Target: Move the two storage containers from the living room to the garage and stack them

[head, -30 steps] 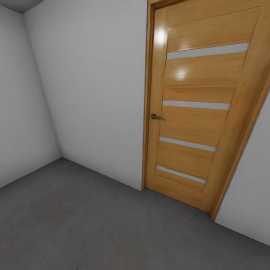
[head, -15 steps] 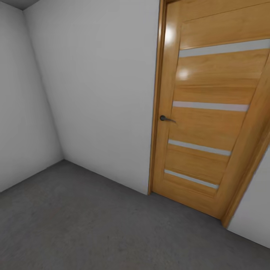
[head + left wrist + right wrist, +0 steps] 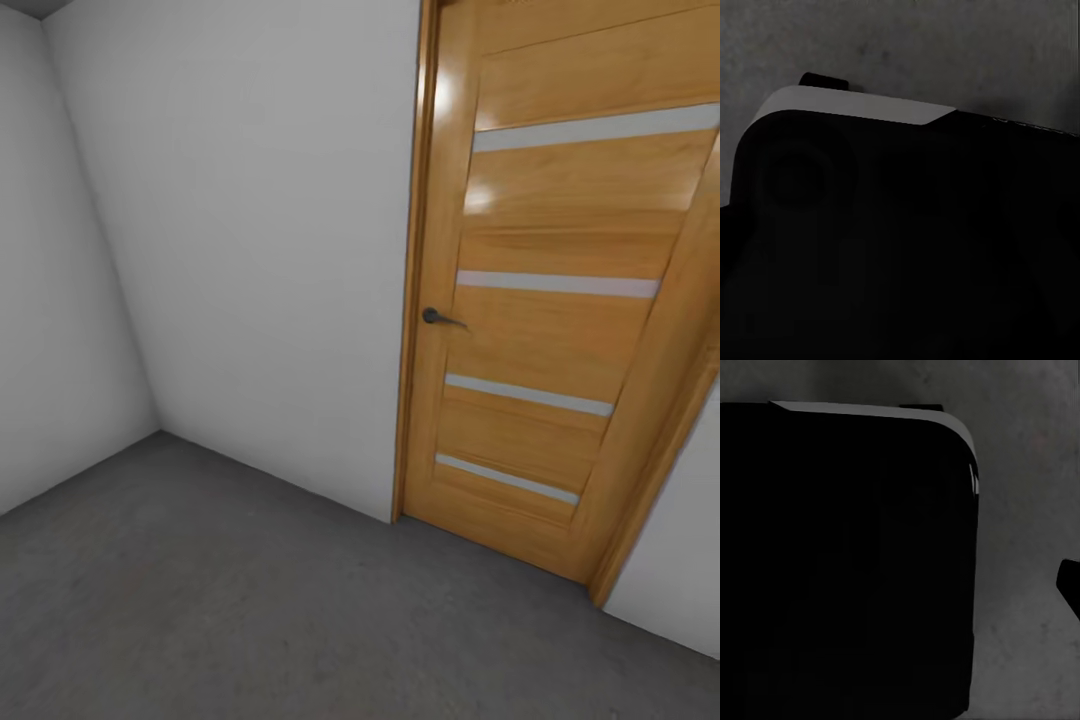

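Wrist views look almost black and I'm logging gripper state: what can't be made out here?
- Left wrist view: a dark robot part blocks the fingers; open or shut cannot be told.
- Right wrist view: a black body does the same.
- Head view: the wooden door is cut off by the top and right edges.

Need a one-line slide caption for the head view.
Closed wooden door with dark handle set in a white wall, grey concrete floor below.
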Robot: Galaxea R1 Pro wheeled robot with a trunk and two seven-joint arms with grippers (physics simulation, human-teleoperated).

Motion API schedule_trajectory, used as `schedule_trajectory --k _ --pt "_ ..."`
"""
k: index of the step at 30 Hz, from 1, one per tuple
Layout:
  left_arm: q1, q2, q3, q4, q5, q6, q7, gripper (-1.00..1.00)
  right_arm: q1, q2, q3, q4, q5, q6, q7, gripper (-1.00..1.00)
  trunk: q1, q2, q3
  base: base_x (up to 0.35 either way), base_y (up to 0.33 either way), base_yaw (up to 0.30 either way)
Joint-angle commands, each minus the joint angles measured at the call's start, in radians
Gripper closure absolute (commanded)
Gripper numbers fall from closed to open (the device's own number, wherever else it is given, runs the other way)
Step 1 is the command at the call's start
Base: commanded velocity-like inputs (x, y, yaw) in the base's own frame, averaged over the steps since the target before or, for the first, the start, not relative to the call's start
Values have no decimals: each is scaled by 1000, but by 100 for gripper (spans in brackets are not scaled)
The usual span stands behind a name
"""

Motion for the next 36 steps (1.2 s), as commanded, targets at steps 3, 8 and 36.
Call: schedule_trajectory --k 3,8,36 --pt "0 0 0 0 6 -3 1 -100 0 -1 -1 1 0 -4 0 -100 0 0 -1 1 1 -233" --pt "0 0 1 0 6 -3 1 -100 0 -1 -2 1 -2 -3 0 -100 0 0 -1 0 0 -243" --pt "0 0 1 0 14 -1 1 -100 0 0 -3 1 -4 -3 -8 -100 0 0 -1 0 0 -250"
